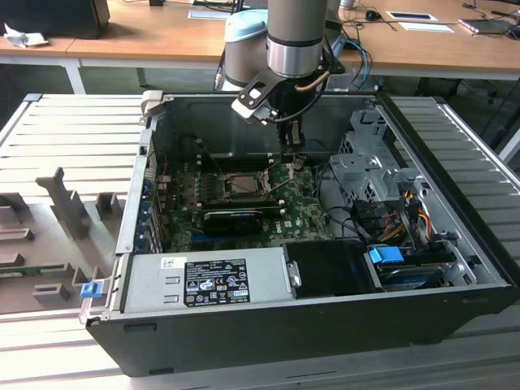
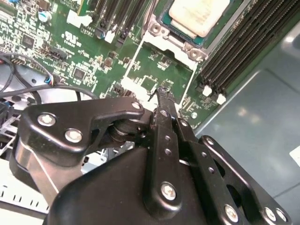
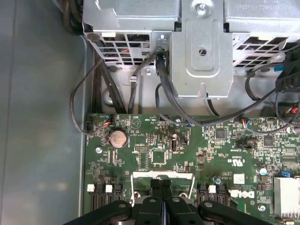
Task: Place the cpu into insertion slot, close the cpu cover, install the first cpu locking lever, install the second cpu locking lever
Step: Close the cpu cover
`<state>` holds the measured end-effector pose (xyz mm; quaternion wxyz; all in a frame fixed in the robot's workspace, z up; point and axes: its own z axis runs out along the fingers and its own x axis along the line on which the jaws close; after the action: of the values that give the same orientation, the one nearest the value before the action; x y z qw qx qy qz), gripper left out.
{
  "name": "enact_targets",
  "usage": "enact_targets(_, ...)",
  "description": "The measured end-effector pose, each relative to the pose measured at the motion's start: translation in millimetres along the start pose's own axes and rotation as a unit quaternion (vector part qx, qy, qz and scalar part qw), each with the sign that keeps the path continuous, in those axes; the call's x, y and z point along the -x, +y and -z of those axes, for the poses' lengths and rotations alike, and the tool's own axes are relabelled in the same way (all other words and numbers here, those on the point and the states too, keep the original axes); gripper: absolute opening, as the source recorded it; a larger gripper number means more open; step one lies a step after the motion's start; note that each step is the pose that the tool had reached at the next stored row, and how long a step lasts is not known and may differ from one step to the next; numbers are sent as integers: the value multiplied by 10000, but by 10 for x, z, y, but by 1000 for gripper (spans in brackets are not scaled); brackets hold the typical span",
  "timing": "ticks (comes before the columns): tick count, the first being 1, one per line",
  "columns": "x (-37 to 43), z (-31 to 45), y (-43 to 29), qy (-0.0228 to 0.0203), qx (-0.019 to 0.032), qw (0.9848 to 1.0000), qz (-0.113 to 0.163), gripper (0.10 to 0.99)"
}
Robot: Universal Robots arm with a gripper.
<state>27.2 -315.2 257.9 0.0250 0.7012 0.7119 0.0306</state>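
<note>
Second wrist view: the cpu (image 2: 194, 14) is getting chopped off by the picture's edge, so just part of its pale face is showing. The gripper (image 2: 163, 93) is blocking a big chunk of the board (image 2: 154, 70). In the first wrist view it's running off the edge too and hiding the board under it. In the exterior view the slot (image 1: 242, 185) is looking too small to tell what's in it.

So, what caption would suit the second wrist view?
Shut gripper over the green motherboard, near the cpu in its insertion slot.
</note>
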Motion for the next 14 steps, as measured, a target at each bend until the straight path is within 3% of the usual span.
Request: enact_targets(14,0,-59,318,-18,-2,10000,2,106)
